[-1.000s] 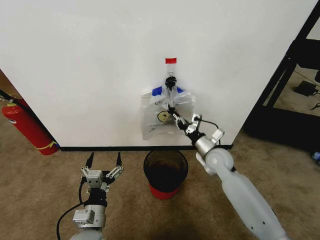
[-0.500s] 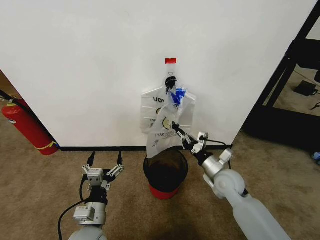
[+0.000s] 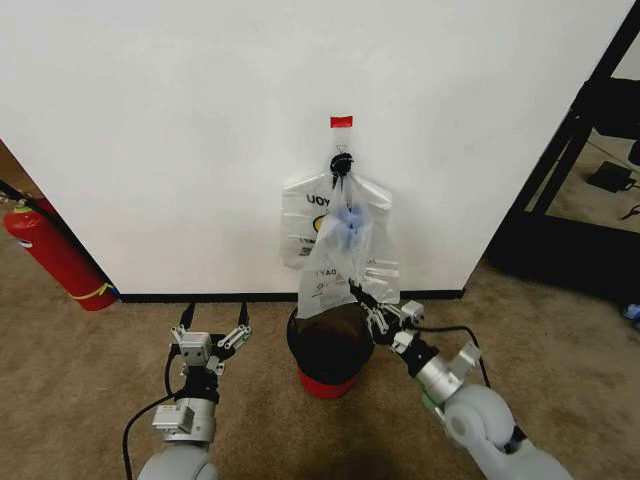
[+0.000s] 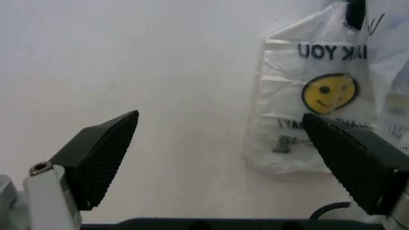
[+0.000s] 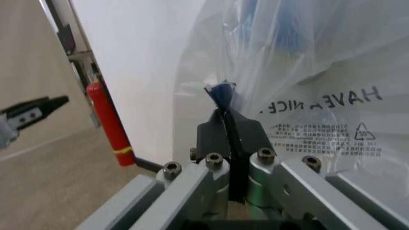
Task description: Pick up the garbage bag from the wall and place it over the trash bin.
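Garbage bag [image 3: 340,255] edge pinched between right gripper [image 3: 362,299] fingers [image 5: 228,129].

The right gripper [image 3: 362,300] has drawn the garbage bag's [image 3: 345,255] lower edge down to the trash bin [image 3: 330,345].

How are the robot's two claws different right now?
The right gripper is pinched shut on the garbage bag, above the trash bin. The left gripper is open and holds nothing. The right one touches the bag; the left one waits apart, over the carpet. Both point toward the wall.
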